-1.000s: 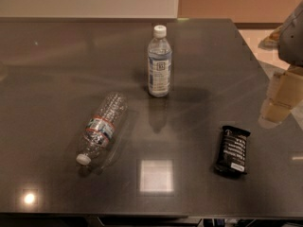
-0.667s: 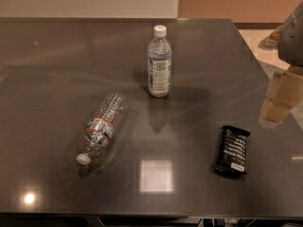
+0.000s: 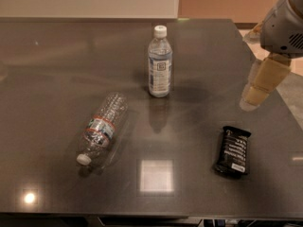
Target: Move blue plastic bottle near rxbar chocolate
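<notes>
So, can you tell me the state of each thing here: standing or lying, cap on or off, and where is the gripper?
blue plastic bottle: upright, white cap on, nothing touching it.
ribbed clear bottle: lying on its side, cap on.
rxbar chocolate: lying flat, wrapped.
gripper: hovers at the right edge of the table, touching nothing.

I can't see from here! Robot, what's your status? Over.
Hand at right table edge, empty. Blue bottle upright, mid-table, untouched. Bar front right. Nothing between them.

Hand [image 3: 254, 94] at rt, arm [image 3: 284, 27] cut off by top-rt edge.
</notes>
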Tool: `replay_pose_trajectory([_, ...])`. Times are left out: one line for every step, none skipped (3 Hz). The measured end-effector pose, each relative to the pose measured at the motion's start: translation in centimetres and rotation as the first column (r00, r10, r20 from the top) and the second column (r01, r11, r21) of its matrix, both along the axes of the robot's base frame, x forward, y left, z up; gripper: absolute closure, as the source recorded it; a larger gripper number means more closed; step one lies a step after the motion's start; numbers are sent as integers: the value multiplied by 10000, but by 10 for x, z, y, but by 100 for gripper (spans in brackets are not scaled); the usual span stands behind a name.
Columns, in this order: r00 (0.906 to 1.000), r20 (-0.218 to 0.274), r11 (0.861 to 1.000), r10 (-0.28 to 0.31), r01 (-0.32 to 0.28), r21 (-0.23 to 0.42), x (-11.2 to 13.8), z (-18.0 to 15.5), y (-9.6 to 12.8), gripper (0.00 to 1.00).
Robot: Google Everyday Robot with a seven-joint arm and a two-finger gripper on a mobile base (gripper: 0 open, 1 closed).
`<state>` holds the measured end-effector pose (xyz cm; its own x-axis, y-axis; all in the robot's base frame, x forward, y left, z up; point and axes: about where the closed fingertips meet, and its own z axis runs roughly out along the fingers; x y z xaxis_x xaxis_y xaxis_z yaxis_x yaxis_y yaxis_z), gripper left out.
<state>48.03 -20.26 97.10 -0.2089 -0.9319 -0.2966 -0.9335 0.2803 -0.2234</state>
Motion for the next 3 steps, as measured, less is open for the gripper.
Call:
replay_pose_trajectory([9996, 51, 9965, 291, -294, 782, 41, -10, 21, 0])
replay_pose_trajectory([9981, 197, 9861, 583, -607, 1545, 79, -20, 48, 0])
replay_pose_trajectory([9962, 289, 9702, 821, -865, 2264, 110, -27, 76, 0])
